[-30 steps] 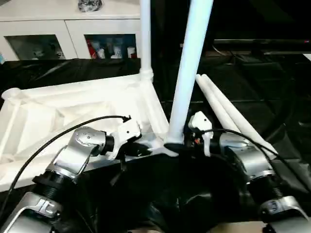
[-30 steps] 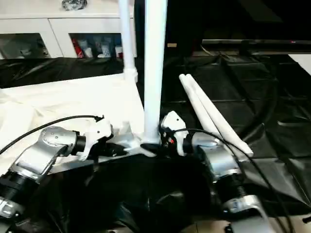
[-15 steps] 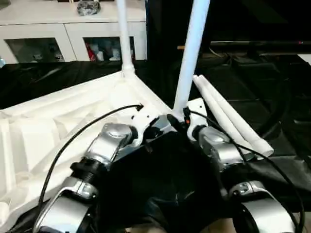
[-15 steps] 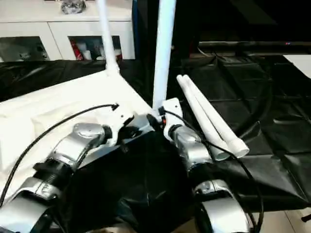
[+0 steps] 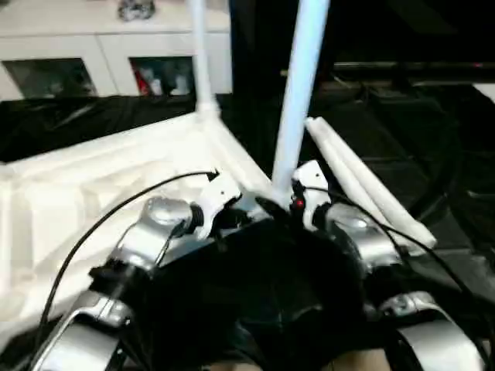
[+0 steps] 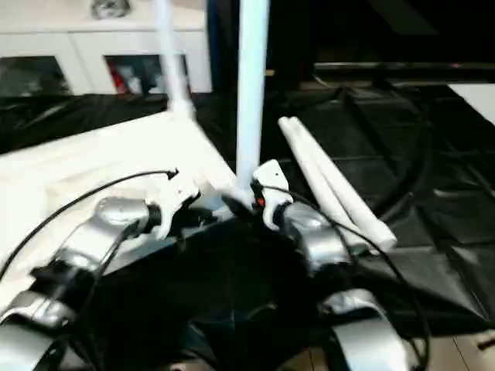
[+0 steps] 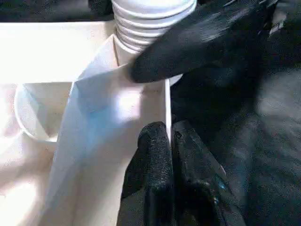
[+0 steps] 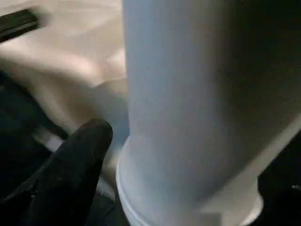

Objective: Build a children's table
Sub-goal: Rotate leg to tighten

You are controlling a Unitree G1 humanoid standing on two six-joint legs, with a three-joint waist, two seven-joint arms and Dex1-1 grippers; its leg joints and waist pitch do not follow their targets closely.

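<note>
The children's table top (image 5: 93, 185) lies upside down, white and ribbed, on black sheeting. One white leg (image 5: 203, 62) stands in its far corner socket. A second leg (image 5: 300, 93) stands in the near corner socket, its ribbed end (image 7: 150, 23) seated there. My right gripper (image 5: 280, 205) is open, one black finger (image 8: 84, 155) on each side of that leg's base. My left gripper (image 7: 168, 134) is shut on the table top's rim (image 7: 166, 103) just beside that socket. Two loose legs (image 5: 356, 185) lie side by side to the right.
A white glass-door cabinet (image 5: 100, 54) stands behind the table top. Black sheeting (image 5: 433, 154) covers the surface, with dark cables (image 5: 456, 178) across it at the right. Thin black cables run along both silver forearms.
The view has shifted and tilted. My right gripper's jaws have widened around the near leg's base. My left gripper has stayed clamped on the rim.
</note>
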